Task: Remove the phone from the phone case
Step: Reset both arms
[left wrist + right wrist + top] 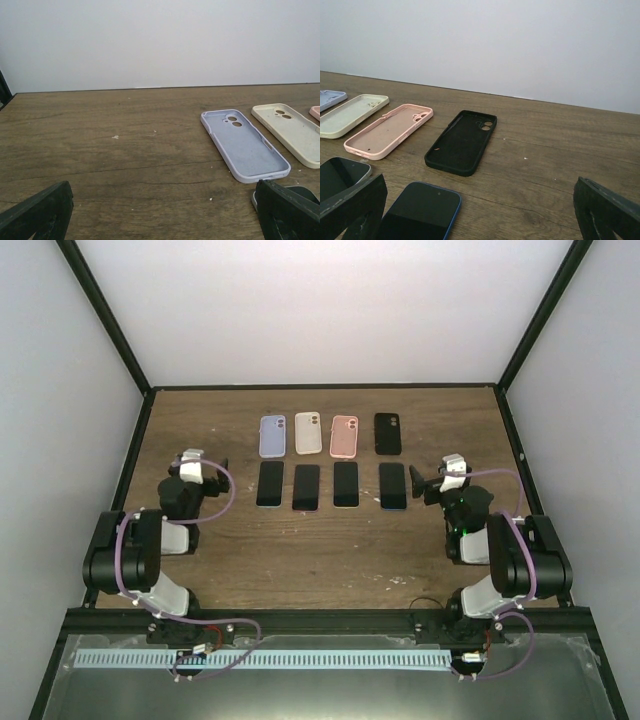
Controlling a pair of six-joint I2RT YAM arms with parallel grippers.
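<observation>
**Both end effectors wide, nothing held; phones and cases lie apart on desk**

- Landmark: black case (387, 433), rightmost in the back row on the desk (330, 560). It is an empty shell lying inside-up, camera cutouts visible.
- Left of the black case, in order: pink case (344, 435), cream case (308, 433), lavender case (271, 436). All are empty, with gaps between them.
- Blue-edged phone (393, 485) lies just in front of the black case, on the arm side. It is screen up and not touching the case.
- Second phone (346, 484), third phone (306, 487) and fourth phone (270, 484) run in a line to its left, one in front of each case.
- Right end effector (425, 483): jaws wide, empty. It sits front-right of the black case, just beside the blue-edged phone's right edge, with no contact. In its wrist view the black case is ahead, centre-left.
- Left end effector (215, 472): jaws wide, empty. It is well apart from the black case, past the lavender case, level with the phone row and near the fourth phone.
</observation>
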